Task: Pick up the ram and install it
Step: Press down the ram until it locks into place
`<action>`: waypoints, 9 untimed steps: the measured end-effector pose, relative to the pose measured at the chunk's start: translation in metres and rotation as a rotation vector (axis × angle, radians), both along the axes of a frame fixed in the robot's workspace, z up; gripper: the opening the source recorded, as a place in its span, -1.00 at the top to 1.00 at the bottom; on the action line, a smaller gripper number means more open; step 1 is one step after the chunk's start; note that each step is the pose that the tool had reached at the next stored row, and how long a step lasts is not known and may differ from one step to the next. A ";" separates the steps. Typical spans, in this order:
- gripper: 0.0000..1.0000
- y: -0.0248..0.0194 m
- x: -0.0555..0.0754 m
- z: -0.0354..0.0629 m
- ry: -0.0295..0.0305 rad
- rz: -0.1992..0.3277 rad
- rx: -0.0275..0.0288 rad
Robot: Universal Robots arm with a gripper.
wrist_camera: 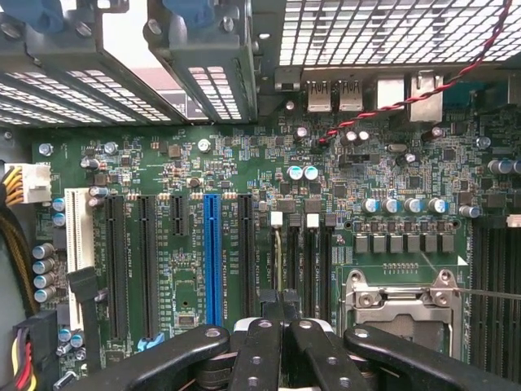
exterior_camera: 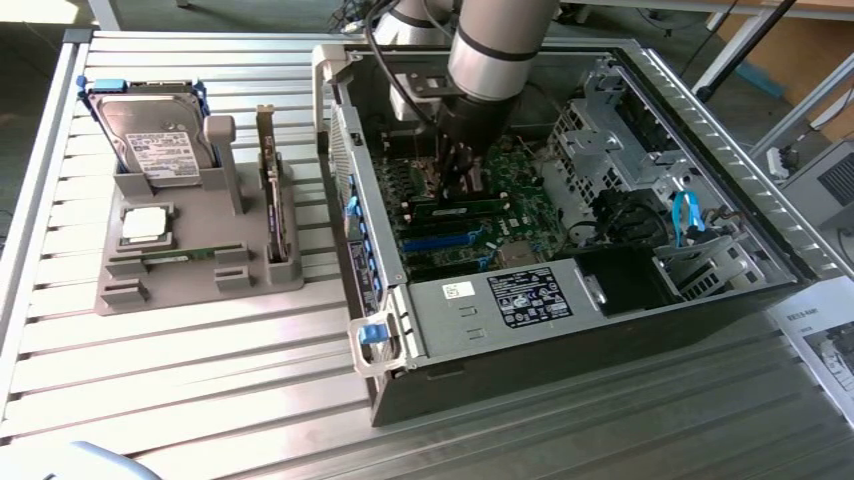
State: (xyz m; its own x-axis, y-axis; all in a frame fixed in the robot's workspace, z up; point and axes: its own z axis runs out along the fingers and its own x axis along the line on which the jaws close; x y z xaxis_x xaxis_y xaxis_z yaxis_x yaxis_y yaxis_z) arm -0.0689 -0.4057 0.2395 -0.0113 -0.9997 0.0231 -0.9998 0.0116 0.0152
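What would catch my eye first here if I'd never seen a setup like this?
Probably the open computer case on the slatted metal table, with the robot arm reaching down into it. Its gripper is shut just above the green motherboard. At the exterior view's left, a grey holder props up a silver hard drive.

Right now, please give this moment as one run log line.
gripper: shut | place: over motherboard inside computer case | ram: not identifiable

I work in a lab or workshop for computer assembly: a table [exterior_camera: 200, 360] of ribbed aluminium profiles carries an open desktop case [exterior_camera: 694, 130], its motherboard [wrist_camera: 244, 171] bare below me, and a grey fixture [exterior_camera: 174, 260] holding a hard drive [exterior_camera: 154, 140] and spare parts.
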 end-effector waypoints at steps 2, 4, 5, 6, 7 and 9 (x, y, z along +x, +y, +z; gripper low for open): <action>0.80 0.0000 0.000 -0.0010 0.0000 0.000 0.0000; 0.80 0.0000 0.000 -0.0016 0.0001 0.000 -0.0002; 0.80 -0.0001 0.000 -0.0016 0.0001 0.000 -0.0003; 0.80 0.0000 0.000 -0.0016 0.0002 0.000 -0.0002; 0.80 0.0000 0.000 -0.0017 0.0000 0.000 0.0000; 0.80 -0.0003 0.000 -0.0020 -0.0001 0.000 0.0001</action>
